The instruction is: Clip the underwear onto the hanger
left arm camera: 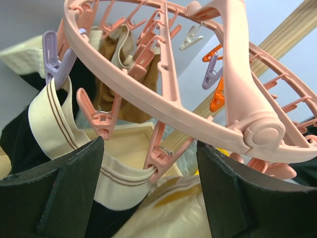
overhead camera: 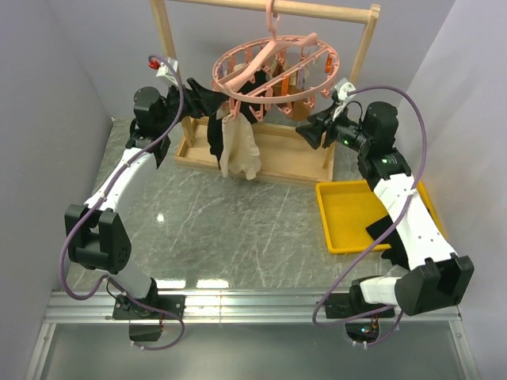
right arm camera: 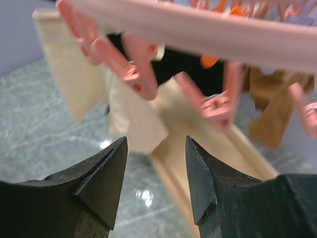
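The pink oval hanger [overhead camera: 273, 67] hangs by its hook from the wooden rack's top bar. The cream underwear [overhead camera: 238, 146] dangles from its left side. In the left wrist view the striped waistband [left arm camera: 59, 124] is held by a lilac clip [left arm camera: 53, 62] and a pink clip [left arm camera: 159, 157] under the hanger ring [left arm camera: 163, 94]. My left gripper [overhead camera: 192, 93] is open and empty just below that pink clip [left arm camera: 149, 145]. My right gripper [overhead camera: 310, 131] is open and empty under the hanger's right side [right arm camera: 156, 144], with the blurred ring [right arm camera: 198, 29] above and the underwear [right arm camera: 133, 119] beyond.
The wooden rack [overhead camera: 261, 158] stands at the back with its base tray on the marble table. Black garments [overhead camera: 210, 119] and a tan garment [overhead camera: 297, 99] also hang from the hanger. A yellow tray [overhead camera: 344, 210] at the right holds a black garment [overhead camera: 388, 229].
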`<state>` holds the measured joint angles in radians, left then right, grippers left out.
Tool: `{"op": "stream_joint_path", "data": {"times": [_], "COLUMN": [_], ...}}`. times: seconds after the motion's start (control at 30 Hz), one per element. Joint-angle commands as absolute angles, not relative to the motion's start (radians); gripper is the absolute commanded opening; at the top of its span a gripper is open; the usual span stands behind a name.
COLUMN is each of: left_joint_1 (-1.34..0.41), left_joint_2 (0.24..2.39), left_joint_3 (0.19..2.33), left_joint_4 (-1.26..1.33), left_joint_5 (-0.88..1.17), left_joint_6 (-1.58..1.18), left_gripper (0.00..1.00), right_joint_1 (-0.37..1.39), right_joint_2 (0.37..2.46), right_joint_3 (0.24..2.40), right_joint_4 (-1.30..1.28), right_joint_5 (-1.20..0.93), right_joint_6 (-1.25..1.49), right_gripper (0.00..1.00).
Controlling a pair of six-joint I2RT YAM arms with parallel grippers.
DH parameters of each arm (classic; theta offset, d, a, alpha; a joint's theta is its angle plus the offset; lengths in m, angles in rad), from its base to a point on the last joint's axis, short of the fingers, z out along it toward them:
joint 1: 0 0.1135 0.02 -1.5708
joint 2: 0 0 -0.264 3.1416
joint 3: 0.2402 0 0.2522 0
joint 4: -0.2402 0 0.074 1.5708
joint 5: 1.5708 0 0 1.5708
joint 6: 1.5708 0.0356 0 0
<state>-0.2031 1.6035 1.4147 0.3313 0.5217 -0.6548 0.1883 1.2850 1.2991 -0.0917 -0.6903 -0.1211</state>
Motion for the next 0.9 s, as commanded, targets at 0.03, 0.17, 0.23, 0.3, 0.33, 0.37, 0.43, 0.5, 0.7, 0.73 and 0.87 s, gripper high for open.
{"op": "stream_joint_path", "data": {"times": [0.03, 0.17, 0.23, 0.3, 0.33, 0.37, 0.43, 0.5, 0.7, 0.73, 0.87], "left_joint_1": [-0.196, -0.186, -0.181, -0.172, -0.163, -0.158, -0.147, -0.141, -0.19, -0.207, -0.333], "left_joint_2": [1.551, 1.505, 1.465, 1.436, 1.407, 1.391, 1.333, 1.298, 1.253, 1.255, 1.258], "left_joint_3": [1.468, 1.44, 1.413, 1.379, 1.371, 1.364, 1.324, 1.283, 1.292, 1.298, 1.31], "left_joint_4": [0.39, 0.365, 0.336, 0.316, 0.305, 0.272, 0.258, 0.25, 0.206, 0.193, 0.176], "left_joint_5": [0.575, 0.627, 0.635, 0.641, 0.646, 0.643, 0.634, 0.643, 0.695, 0.693, 0.611], "left_joint_6": [-0.649, -0.634, -0.614, -0.601, -0.594, -0.574, -0.565, -0.523, -0.46, -0.445, -0.385], "left_gripper": [0.8, 0.8, 0.81, 0.81, 0.81, 0.81, 0.81, 0.81, 0.74, 0.7, 0.56], "right_joint_1": [0.176, 0.176, 0.178, 0.181, 0.181, 0.186, 0.192, 0.195, 0.206, 0.207, 0.215], "right_joint_2": [1.316, 1.342, 1.367, 1.385, 1.39, 1.39, 1.388, 1.39, 1.393, 1.393, 1.394], "right_joint_3": [1.295, 1.298, 1.322, 1.338, 1.345, 1.345, 1.341, 1.339, 1.339, 1.336, 1.332], "right_joint_4": [0.215, 0.317, 0.327, 0.33, 0.325, 0.324, 0.324, 0.322, 0.318, 0.316, 0.316], "right_joint_5": [-0.783, -0.863, -0.887, -0.926, -0.934, -0.933, -0.933, -0.933, -0.934, -0.933, -0.93], "right_joint_6": [-0.028, 0.029, 0.037, 0.051, 0.054, 0.048, 0.045, 0.044, 0.035, 0.034, 0.034], "right_gripper": [0.57, 0.57, 0.56, 0.55, 0.54, 0.54, 0.54, 0.53, 0.51, 0.51, 0.51]}}
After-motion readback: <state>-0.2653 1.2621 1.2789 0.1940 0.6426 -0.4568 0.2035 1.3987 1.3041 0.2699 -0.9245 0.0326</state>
